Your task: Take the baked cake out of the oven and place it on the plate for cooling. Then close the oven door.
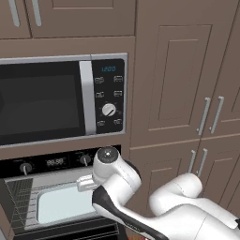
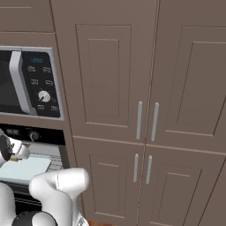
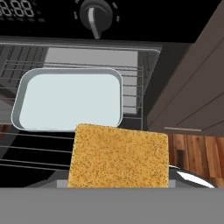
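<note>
The cake (image 3: 119, 156), one square golden-brown slab with dark speckling, lies close under the hand camera, at the oven (image 3: 83, 78) opening and above the level of the tray, over the dark lower front of the oven and beside a strip of wood flooring (image 3: 197, 151). The finger tips are hidden behind the cake, so it cannot be told how wide the claw stands or whether it has hold of the slab.

Inside the oven sits one pale rectangular tray (image 3: 68, 101) with rounded corners, resting on a wire rack (image 3: 131, 98) in the grey interior. The tray also shows in the left base view (image 1: 61, 204), with the white wrist of the arm (image 1: 112, 171) just in front of the opening.

The oven control strip carries two small knobs (image 1: 26, 167) (image 1: 85, 159) and one digital display (image 1: 55, 162) between them; its digits are too blurred to read with certainty. The oven door is open, the cavity exposed; the panel itself cannot be made out clearly.

Above the oven is one silver-trimmed microwave (image 1: 47, 101) with a keypad, one white dial (image 1: 108, 109) and a blue display reading "12:00" (image 1: 108, 69).

To the right are brown cabinet doors (image 2: 114, 75) with four vertical silver bar handles (image 2: 139, 120), two upper and two lower.
</note>
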Available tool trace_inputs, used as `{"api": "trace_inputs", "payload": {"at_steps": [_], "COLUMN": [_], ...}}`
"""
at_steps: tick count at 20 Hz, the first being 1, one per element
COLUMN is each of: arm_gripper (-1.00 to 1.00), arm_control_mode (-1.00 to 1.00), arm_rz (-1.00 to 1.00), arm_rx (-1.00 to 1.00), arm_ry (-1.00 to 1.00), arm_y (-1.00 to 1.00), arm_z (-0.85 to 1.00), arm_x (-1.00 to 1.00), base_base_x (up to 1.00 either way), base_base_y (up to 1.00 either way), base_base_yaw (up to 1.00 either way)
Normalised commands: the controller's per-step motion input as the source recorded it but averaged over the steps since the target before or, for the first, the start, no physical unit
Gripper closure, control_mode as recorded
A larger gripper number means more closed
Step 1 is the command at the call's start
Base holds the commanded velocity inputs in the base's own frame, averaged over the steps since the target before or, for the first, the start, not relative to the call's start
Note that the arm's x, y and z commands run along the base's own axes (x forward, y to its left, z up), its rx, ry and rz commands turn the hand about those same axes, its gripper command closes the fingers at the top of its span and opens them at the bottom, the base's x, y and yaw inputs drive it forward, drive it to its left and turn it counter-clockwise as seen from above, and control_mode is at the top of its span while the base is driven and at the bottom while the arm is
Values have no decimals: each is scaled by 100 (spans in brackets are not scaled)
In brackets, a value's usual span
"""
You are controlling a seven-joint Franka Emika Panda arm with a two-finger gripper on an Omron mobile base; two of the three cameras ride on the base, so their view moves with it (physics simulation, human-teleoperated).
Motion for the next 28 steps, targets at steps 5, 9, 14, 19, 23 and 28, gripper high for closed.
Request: {"api": "trace_inputs", "payload": {"at_steps": [5, 9, 14, 19, 23, 28], "arm_gripper": [100, 100, 100, 100, 100, 100], "arm_control_mode": [-100, -100, -100, -100, -100, -100], "arm_rz": [0, 0, 0, 0, 0, 0], "arm_rx": [0, 0, 0, 0, 0, 0], "arm_ry": [0, 0, 0, 0, 0, 0], "arm_y": [-2, 0, 0, 0, 0, 0], "arm_z": [4, 0, 0, 0, 0, 0], "arm_x": [-5, 0, 0, 0, 0, 0], "base_base_x": [0, 0, 0, 0, 0, 0], "base_base_y": [0, 0, 0, 0, 0, 0], "base_base_yaw": [0, 0, 0, 0, 0, 0]}}
